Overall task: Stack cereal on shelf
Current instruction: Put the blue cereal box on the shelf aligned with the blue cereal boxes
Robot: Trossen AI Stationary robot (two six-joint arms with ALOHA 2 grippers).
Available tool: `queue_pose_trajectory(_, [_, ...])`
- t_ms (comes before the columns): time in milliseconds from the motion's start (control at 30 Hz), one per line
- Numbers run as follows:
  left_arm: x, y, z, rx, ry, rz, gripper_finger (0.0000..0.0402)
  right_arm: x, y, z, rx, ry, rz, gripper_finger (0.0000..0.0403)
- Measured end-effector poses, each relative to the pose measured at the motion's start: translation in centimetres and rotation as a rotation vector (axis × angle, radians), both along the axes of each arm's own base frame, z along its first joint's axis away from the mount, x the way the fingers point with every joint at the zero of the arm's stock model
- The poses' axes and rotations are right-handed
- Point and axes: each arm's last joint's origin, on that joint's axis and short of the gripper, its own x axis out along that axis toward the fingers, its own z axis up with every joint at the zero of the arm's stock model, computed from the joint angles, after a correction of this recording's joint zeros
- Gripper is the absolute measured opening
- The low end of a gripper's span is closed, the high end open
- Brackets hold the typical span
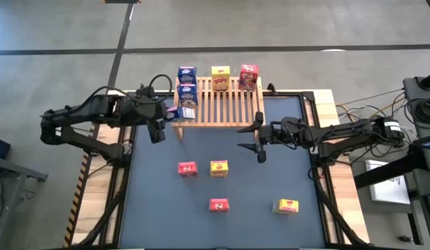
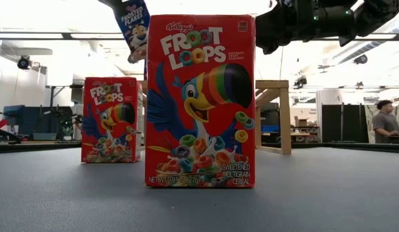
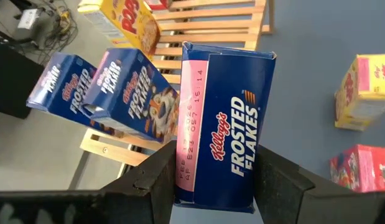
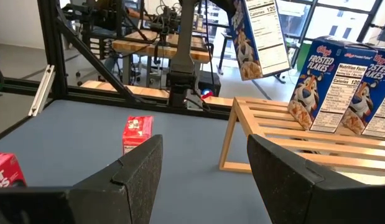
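Observation:
My left gripper (image 3: 220, 186) is shut on a blue Frosted Flakes box (image 3: 226, 124), held in the air over the left near corner of the wooden slatted rack (image 1: 218, 103). The box also shows in the high view (image 1: 180, 112) and the low view (image 2: 135, 26). Two blue boxes (image 1: 187, 75) (image 1: 187, 94), a yellow box (image 1: 220, 76) and a red box (image 1: 248, 76) stand on the rack. My right gripper (image 1: 251, 137) is open and empty over the table, just near-right of the rack. My left gripper pinches the blue box between its two fingers (image 3: 160, 180), at the end nearest the wrist (image 3: 217, 193), one finger on each side across the box's width. The fingers come from the table's left. The box is lifted clear and tilted above the rack's left end (image 4: 257, 37).
On the blue table top stand two red boxes (image 1: 187, 168) (image 1: 219, 205) and two yellow boxes (image 1: 219, 168) (image 1: 287, 206). The rack's slats between the blue boxes and the near edge are bare. A person (image 2: 381, 122) stands far behind the table.

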Motion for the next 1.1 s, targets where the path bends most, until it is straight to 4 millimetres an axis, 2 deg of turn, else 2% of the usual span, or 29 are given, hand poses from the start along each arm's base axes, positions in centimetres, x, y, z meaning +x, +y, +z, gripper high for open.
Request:
queue_pose_trajectory(333, [1.3,0.2,-0.3,0.060,0.029,0.050,0.0162,0.0,0.0,0.5,-0.009,-0.044,0.000,0.0224])
queue_pose_trajectory(567, [2.0,0.7,-0.9,0.000,0.066,-0.011,0.0162,0.0,0.0,0.3,-0.001,-0.034,0.000,0.0224])
queue_pose_trajectory(1100, [3.3,5.5,-0.7,-0.124,0.100,-0.056,0.0162,0.0,0.0,0.2,-0.001,-0.024,0.000,0.0224])
